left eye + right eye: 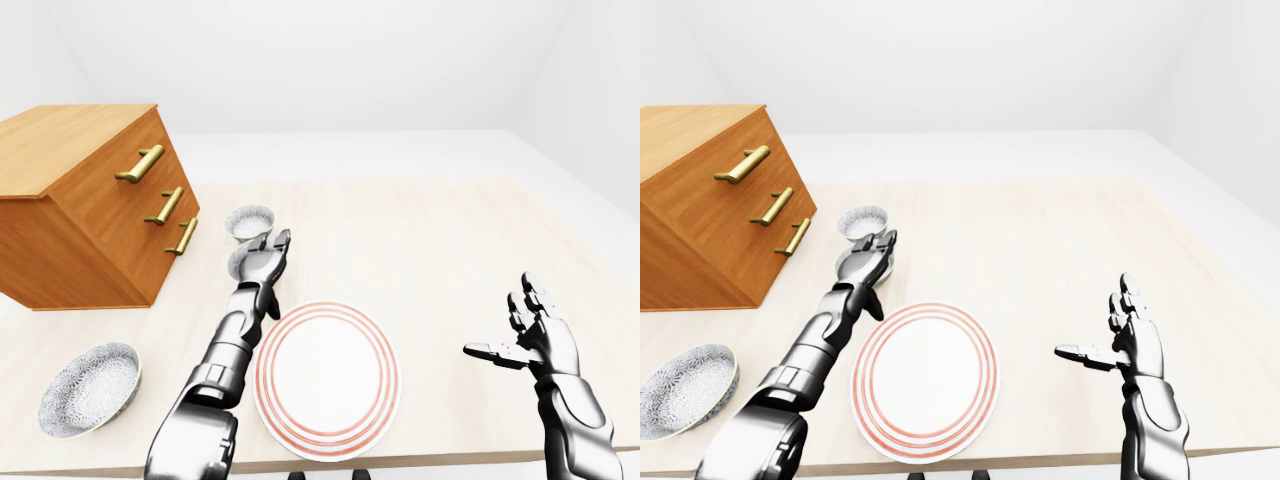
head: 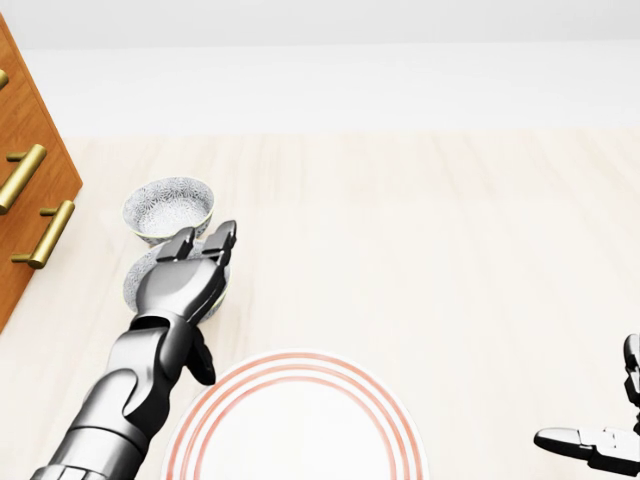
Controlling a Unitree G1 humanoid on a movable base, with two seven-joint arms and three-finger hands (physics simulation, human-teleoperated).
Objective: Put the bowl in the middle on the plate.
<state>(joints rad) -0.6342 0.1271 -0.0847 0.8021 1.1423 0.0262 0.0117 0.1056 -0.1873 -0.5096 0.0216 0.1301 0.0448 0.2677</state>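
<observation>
Three patterned bowls stand in a row down the left of the table. The middle bowl [image 2: 138,281] is mostly covered by my left hand [image 2: 204,241], which lies over it with fingers stretched out and open. I cannot tell whether the palm touches it. The far bowl [image 2: 168,207] sits just beyond the fingertips. The near bowl [image 1: 90,388] is at the lower left of the left-eye view. A white plate with red rings [image 1: 327,380] lies right of my left forearm. My right hand [image 1: 520,335] hovers open and empty at the lower right.
A wooden chest of drawers with brass handles [image 1: 90,210] stands on the left of the table, close to the bowls. The light wooden tabletop [image 1: 450,240] stretches to the right, and its near edge runs just below the plate.
</observation>
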